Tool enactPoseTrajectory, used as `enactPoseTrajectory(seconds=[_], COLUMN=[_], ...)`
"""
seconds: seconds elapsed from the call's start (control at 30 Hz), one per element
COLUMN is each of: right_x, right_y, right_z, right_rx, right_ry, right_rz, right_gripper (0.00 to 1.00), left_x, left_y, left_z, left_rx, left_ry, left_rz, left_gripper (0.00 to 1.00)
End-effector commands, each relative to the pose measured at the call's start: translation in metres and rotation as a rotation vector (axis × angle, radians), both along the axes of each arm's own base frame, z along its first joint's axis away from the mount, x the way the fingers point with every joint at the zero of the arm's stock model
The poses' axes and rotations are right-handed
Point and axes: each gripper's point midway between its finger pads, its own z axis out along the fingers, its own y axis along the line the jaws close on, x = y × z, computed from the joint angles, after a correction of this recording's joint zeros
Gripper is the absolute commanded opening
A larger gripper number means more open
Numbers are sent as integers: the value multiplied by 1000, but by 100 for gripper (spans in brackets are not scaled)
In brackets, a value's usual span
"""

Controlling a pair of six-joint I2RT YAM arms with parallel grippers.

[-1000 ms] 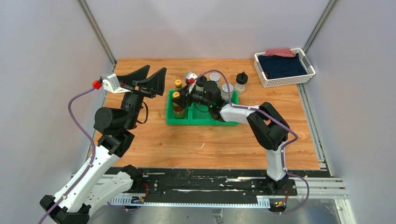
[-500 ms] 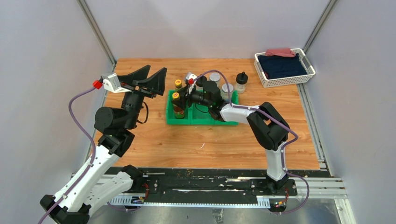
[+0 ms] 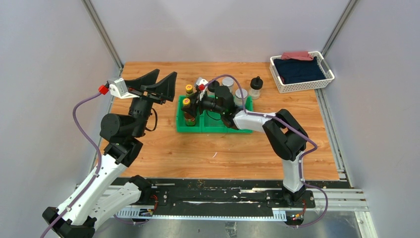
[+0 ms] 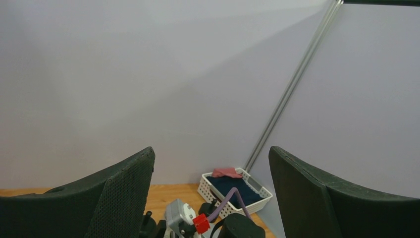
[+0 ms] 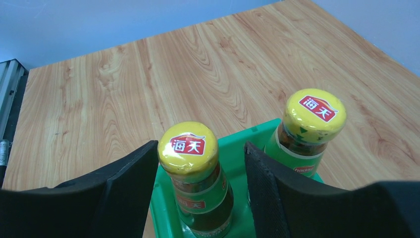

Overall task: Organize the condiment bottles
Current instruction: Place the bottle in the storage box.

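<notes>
Two dark brown condiment bottles with yellow caps stand in the left compartment of the green bin (image 3: pixel 190 128). My right gripper (image 3: pixel 192 106) is open and straddles the nearer bottle (image 5: pixel 190 148), with a gap at its right finger; the other bottle (image 5: pixel 313 116) stands just beyond. Behind my right wrist, at the bin, I see a black-knobbed bottle (image 3: pixel 213 87) and two silver-lidded shakers (image 3: pixel 228 82) (image 3: pixel 241 94). Another black-knobbed bottle (image 3: pixel 255 88) stands on the table right of the bin. My left gripper (image 3: pixel 166 72) hangs open and empty, raised above the table's left side.
A white basket (image 3: pixel 303 87) with dark blue and red cloth sits at the back right corner, also seen as the basket (image 4: pixel 233 186) in the left wrist view. Grey walls enclose the wooden table (image 3: pixel 223 153) on three sides.
My right gripper's jaws have spread apart around the nearer dark bottle, which stays upright in the bin. The left arm has not moved.
</notes>
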Motion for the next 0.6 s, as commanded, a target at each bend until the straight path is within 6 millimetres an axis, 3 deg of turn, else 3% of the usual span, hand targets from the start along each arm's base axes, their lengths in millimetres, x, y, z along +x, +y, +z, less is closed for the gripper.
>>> enactPoseTrajectory(seconds=[0.0,0.33,0.57], right_x=[-11,-12,-14], right_y=[4,5,5], right_z=[33,51,76], right_rx=[31,47,75], right_ry=[-68,-95,-125], right_rz=[32,38,40], right_gripper=[67,67,68], left_x=[-4,-5,-5], left_y=[1,2,2], left_z=[10,10,12], left_rx=[-11,-11,-14], left_ry=[-30,-32,-33], left_rz=[-6,-3,-4], left_gripper=[88,88,88])
